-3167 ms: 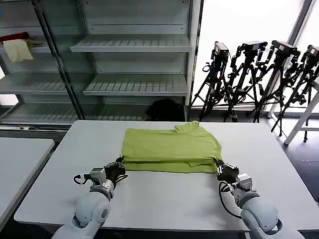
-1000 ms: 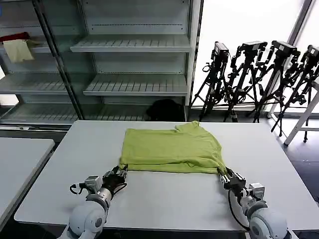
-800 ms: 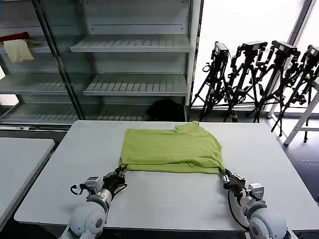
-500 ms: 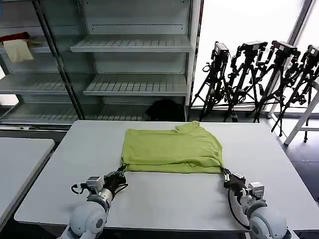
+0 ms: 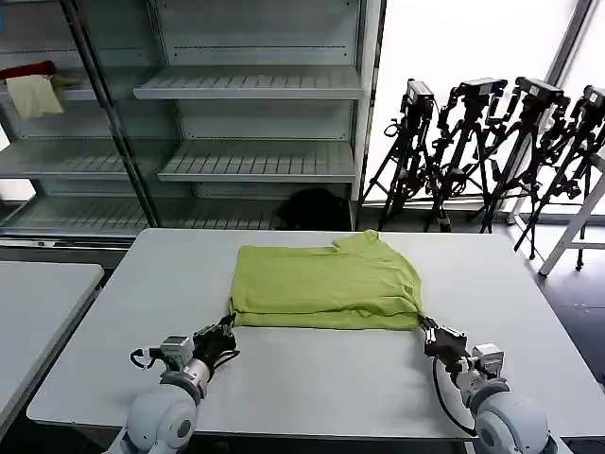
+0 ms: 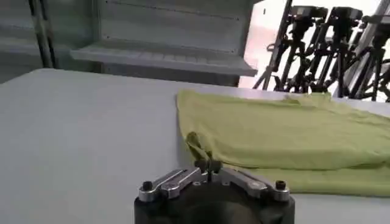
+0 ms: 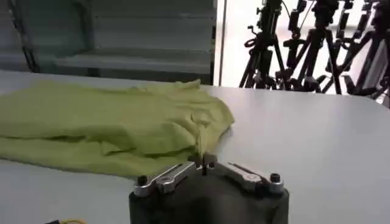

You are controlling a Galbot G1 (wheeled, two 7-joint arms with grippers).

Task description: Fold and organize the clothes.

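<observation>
Lime-green soft T-shirt (image 5: 326, 288), folded, mid grey table (image 5: 312, 378). Left gripper (image 5: 224, 331) and right gripper (image 5: 426, 330): jaws pinched tight on its two near corners, probably to drag or fold the edge evenly.

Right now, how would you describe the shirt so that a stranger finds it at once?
Look at the grey table in front of the shelves. The T-shirt lies folded at its middle, with the left pincer and the right pincer each shut on a near corner. It is plain lime green, unlike the red and cream cloths on the shelf.
</observation>
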